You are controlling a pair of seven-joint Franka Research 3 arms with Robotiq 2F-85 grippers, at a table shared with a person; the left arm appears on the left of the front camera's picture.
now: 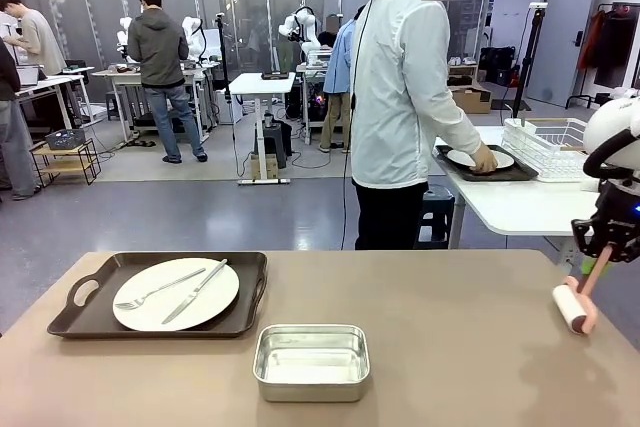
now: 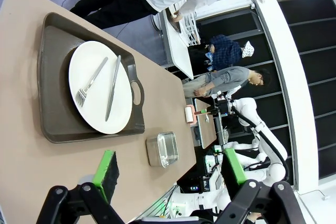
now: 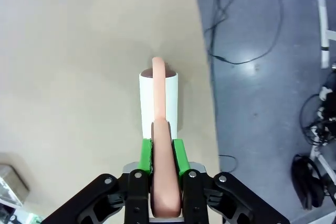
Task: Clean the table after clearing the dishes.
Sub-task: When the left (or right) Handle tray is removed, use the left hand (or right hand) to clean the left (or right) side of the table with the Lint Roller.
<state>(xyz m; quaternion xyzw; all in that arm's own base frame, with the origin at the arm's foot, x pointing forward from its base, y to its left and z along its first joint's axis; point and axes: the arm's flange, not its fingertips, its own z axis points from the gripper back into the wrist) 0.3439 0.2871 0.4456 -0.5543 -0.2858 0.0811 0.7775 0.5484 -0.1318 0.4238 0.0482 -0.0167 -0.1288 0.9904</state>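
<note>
R gripper [image 3: 163, 145] clamped on lint roller [image 1: 574, 307] handle, at table [image 1: 450, 347] right edge; L gripper [image 2: 169, 156] spread wide, empty. Plate [image 1: 140, 319] prob. fragile, cutlery [image 1: 195, 292] loose: lift by tray [image 1: 130, 269] handle, level.

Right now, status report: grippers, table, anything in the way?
Left gripper open, empty. Right gripper shut on lint roller at table's right edge. Tray with plate, fork, knife and steel pan on table, uncleared.

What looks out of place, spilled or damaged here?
Nothing spilled or damaged. One tray with plate, fork and knife lies neatly on the table; the right gripper holds a lint roller near its edge.
</note>
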